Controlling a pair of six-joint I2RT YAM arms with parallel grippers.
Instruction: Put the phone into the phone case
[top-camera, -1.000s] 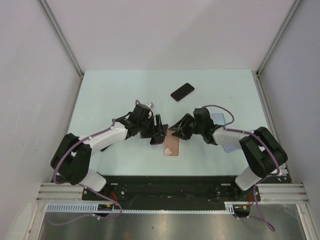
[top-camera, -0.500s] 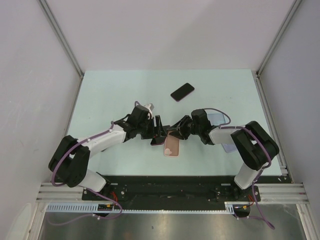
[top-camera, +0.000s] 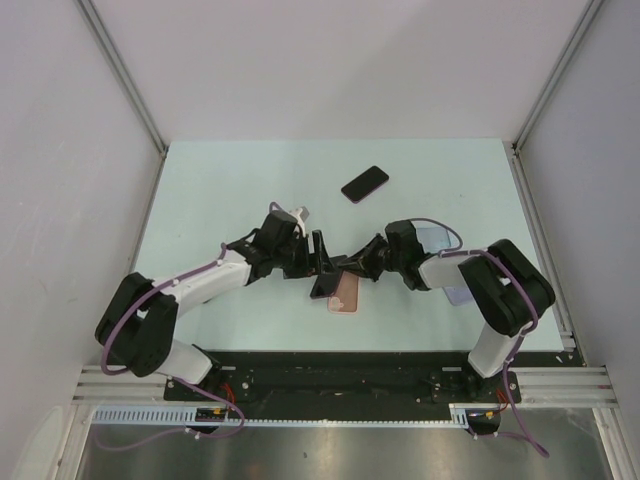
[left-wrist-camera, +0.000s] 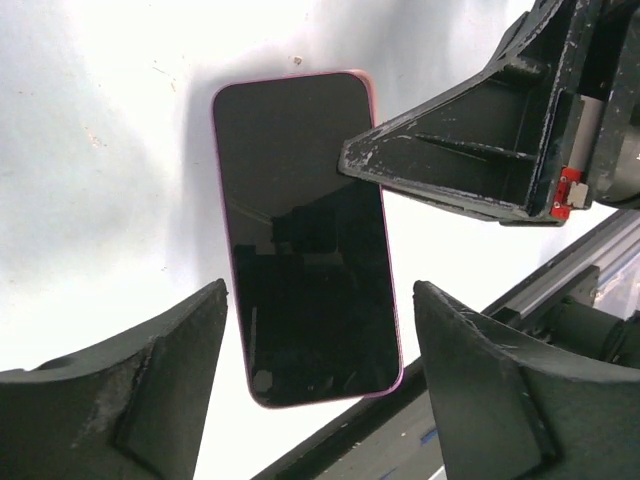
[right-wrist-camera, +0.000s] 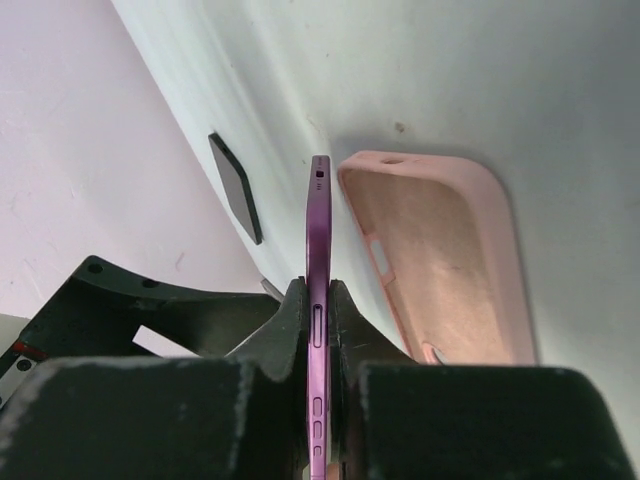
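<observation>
My right gripper (top-camera: 354, 264) is shut on a purple phone (right-wrist-camera: 318, 250) and holds it tilted just above the table. The phone's dark screen faces my left gripper in the left wrist view (left-wrist-camera: 300, 240). A pink phone case (right-wrist-camera: 440, 260) lies open side up on the table right beside the phone; it also shows in the top view (top-camera: 346, 298). My left gripper (top-camera: 318, 262) is open, its fingers (left-wrist-camera: 130, 400) spread either side of the phone's lower end without touching it.
A second, black phone (top-camera: 365, 184) lies flat further back on the pale green table (top-camera: 220, 190). A pale blue flat object (top-camera: 438, 237) lies under my right arm. The black rail (top-camera: 340, 365) runs along the table's near edge.
My right gripper has closed on the purple phone beside the pink case. My left gripper has edged right toward the phone and stays open.
</observation>
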